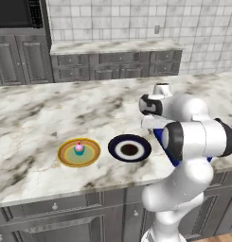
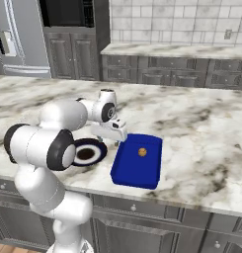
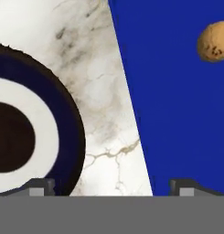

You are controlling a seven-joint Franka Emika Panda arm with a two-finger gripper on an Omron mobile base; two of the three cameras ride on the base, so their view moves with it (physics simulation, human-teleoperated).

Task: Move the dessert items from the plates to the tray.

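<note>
The work surface is a marble counter with grey veining, backed by grey cabinets and a tiled wall; all positions below are referenced to the blue tray, as seen from the robot.

The gripper hangs above the counter at the tray's left edge; in the hand view its two fingertips stand wide apart, one over the rim of the navy plate and the other over the tray surface; nothing lies between them; the jaws are open and hold nothing. In the right base view the gripper sits just left of the tray's far left corner, pointing downward.

The bare strip of marble between tray and navy plate runs directly below the hand; the two do not touch.

The tan-topped brown cupcake rests on the tray, in its far half, near the centre line; in the hand view it appears well clear of the fingertips.

The navy plate, with white ring and brown centre, lies just left of the tray; it carries no item.

The yellow-orange plate lies further left, beyond the navy plate and close beside it without contact; the pink-frosted cupcake stands upright at its pale green centre, well apart from the tray.
</note>
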